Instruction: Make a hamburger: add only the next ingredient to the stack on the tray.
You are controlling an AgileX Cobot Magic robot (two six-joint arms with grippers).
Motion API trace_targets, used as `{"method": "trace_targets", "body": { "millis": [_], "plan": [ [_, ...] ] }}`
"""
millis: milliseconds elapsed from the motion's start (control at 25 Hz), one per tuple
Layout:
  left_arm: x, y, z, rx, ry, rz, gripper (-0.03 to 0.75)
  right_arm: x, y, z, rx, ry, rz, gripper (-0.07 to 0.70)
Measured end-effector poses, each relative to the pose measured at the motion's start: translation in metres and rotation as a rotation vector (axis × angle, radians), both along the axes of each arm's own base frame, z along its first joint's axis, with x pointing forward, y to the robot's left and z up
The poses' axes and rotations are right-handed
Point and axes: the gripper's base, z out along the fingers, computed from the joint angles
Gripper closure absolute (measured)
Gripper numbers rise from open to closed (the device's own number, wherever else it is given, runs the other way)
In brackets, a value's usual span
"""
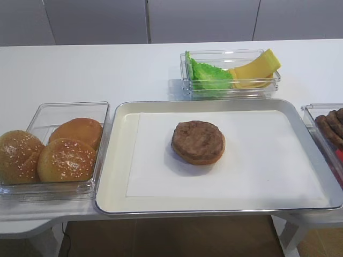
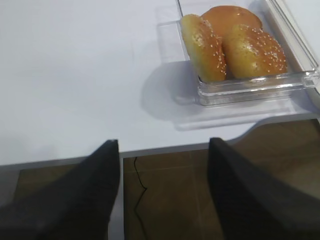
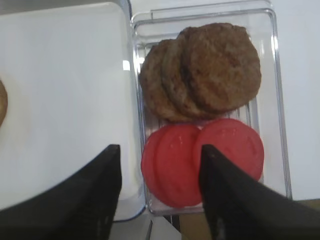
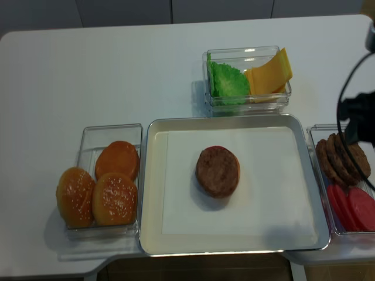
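On the tray, near centre of its paper sheet, the stack sits topped by a brown patty; right gripper spread wide, holding nothing, above the clear box with red slices and spare patties; left gripper spread too, near the bun box.

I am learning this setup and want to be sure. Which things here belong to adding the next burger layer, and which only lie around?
Belong to the job:
- meat patties in the right box
- stack, patty on top
- tray
- right gripper, open above that box

Only lying about:
- sesame buns
- lettuce
- cheese
- tomato slices
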Motion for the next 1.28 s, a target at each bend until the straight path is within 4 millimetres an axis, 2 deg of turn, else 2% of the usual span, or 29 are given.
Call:
{"method": "trace_targets", "body": {
  "millis": [280, 560, 720, 1000, 1280],
  "plan": [
    [0.000, 0.000, 0.000, 0.000, 0.000, 0.000, 0.300, -0.077, -0.003, 0.013, -0.002, -0.131, 0.005, 0.254],
    [0.000, 0.000, 0.000, 0.000, 0.000, 0.000, 0.300, -0.154, -0.005, 0.030, -0.003, -0.336, 0.010, 0.255],
    [0.000, 0.000, 0.000, 0.000, 0.000, 0.000, 0.300, -0.187, -0.006, 0.034, -0.003, -0.425, 0.012, 0.255],
    [0.000, 0.000, 0.000, 0.000, 0.000, 0.000, 0.300, -0.220, -0.007, 0.033, -0.018, -0.525, 0.034, 0.255],
    [0.000, 0.000, 0.000, 0.000, 0.000, 0.000, 0.300, -0.248, -0.008, 0.006, -0.024, -0.602, 0.041, 0.255]
  ]
}}
